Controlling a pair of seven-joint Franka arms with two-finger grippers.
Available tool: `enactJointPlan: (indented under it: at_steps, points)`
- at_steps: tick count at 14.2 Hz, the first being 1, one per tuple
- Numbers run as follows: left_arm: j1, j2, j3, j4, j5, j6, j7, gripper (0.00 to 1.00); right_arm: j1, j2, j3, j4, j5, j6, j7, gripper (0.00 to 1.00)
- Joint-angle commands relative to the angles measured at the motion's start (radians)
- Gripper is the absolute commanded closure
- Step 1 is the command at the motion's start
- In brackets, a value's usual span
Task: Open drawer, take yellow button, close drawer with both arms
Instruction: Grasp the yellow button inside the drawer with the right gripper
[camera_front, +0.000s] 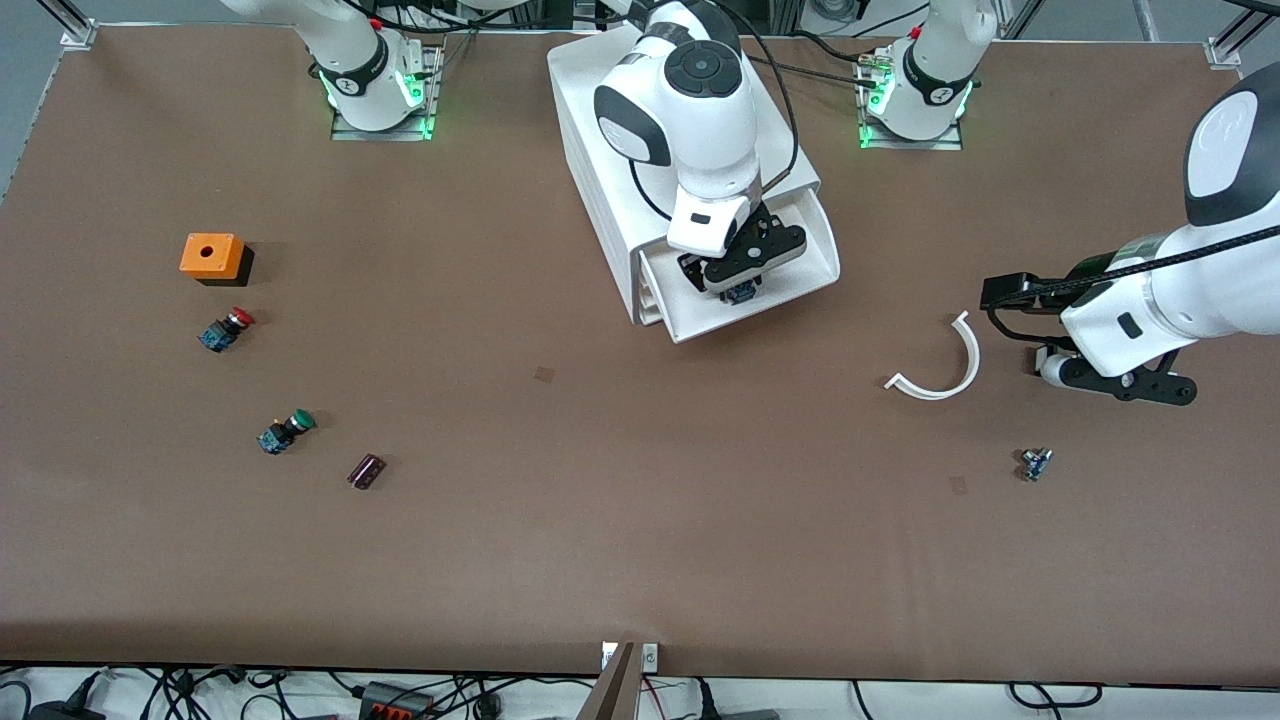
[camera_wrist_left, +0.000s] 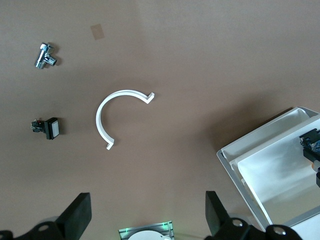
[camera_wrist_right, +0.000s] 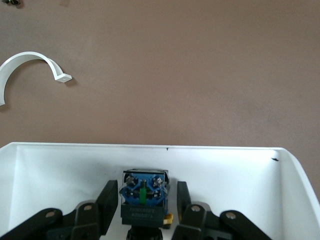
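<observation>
Inside the pulled-out top drawer (camera_wrist_right: 35, 172) of the white cabinet (camera_front: 600, 150) sits the button (camera_wrist_right: 143, 196), blue terminal block up, a sliver of yellow cap below. Straddled by the right gripper (camera_wrist_right: 143, 202), fingers (camera_wrist_right: 111, 197) narrowed beside the flat sides with thin gaps showing (contact hard to tell). Probably light, rigid, hard plastic, a bit slick; best pinched across the square body, not the round cap. Waiting wide open over the white curved strip (camera_wrist_left: 117, 115): the left gripper (camera_wrist_left: 147, 212).
</observation>
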Motion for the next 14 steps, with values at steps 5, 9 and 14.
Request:
enactJointPlan:
  at_steps: [5, 9, 14]
  points:
    - [-0.003, 0.005, -0.005, 0.016, 0.015, -0.013, -0.012, 0.00, 0.010, 0.015, -0.006, 0.028, -0.011, -0.018, 0.026, 0.95]
    - [-0.002, 0.005, -0.005, 0.014, 0.015, -0.013, -0.012, 0.00, 0.001, 0.007, -0.017, 0.040, -0.011, -0.018, 0.026, 1.00]
    - [-0.003, 0.005, -0.005, 0.014, 0.015, -0.011, -0.015, 0.00, -0.074, -0.020, -0.017, 0.147, -0.008, -0.069, 0.021, 1.00]
